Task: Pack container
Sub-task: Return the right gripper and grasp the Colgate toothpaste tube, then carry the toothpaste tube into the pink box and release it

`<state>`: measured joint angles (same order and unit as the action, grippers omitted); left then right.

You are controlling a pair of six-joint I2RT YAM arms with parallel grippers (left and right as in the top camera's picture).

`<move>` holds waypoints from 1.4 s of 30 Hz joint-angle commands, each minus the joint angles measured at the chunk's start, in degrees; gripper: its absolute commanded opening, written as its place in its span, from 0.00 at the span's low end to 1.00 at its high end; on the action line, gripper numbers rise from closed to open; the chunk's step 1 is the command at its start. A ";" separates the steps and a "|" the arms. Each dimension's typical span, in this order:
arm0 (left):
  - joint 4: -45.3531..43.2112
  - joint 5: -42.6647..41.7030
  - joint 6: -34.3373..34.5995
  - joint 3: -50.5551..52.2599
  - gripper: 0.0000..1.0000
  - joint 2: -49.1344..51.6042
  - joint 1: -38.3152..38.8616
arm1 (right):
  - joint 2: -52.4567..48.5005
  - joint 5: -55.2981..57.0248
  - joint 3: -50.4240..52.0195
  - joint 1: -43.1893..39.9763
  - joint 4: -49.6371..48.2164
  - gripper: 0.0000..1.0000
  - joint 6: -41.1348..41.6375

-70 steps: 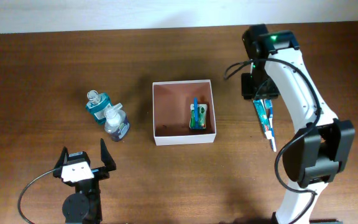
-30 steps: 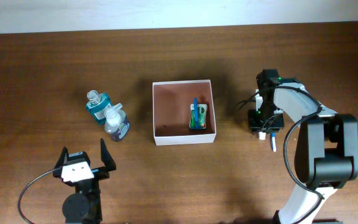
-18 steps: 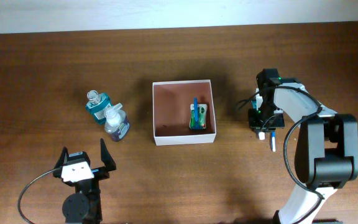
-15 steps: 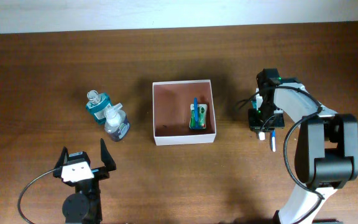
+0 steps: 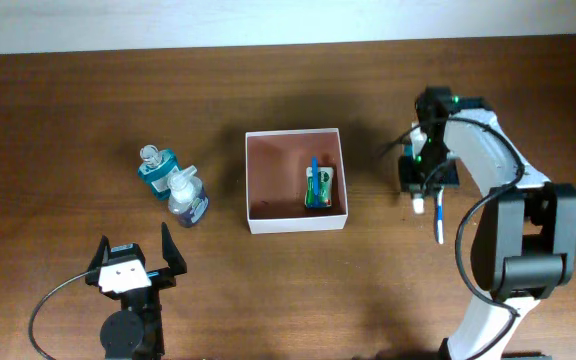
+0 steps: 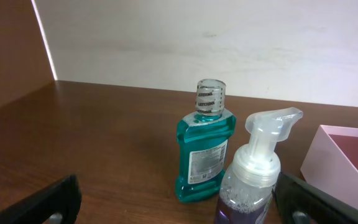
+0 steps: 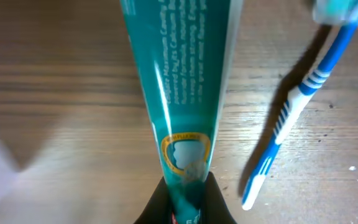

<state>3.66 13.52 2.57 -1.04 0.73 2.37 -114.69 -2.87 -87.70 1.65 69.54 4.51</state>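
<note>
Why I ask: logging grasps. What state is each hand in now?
Left hand: open, holding nothing.
Right hand: closed on the toothpaste tube.

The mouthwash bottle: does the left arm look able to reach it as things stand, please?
Probably yes. The left hand is open and faces the mouthwash bottle with nothing between them; the pump bottle stands nearer, close on its right, so clearance looks tight.
</note>
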 commanded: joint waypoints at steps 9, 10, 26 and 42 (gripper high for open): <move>-0.15 -0.61 -0.92 0.52 0.99 -0.33 -0.31 | 6.12 -3.63 -15.06 13.94 7.82 0.05 8.68; -0.15 -0.63 -0.92 0.52 0.99 -0.33 -0.31 | 6.62 -3.61 -15.54 14.88 7.89 0.05 9.55; -0.15 -0.63 -0.92 0.52 0.99 -0.33 -0.31 | 7.50 3.19 -11.37 29.53 -1.03 0.05 21.73; -0.15 -0.61 -0.92 0.52 0.99 -0.33 -0.31 | 7.45 3.72 -1.18 29.77 -11.72 0.06 23.04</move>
<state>3.66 13.52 2.57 -1.04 0.73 2.37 -107.42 -0.45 -91.05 31.44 59.13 26.85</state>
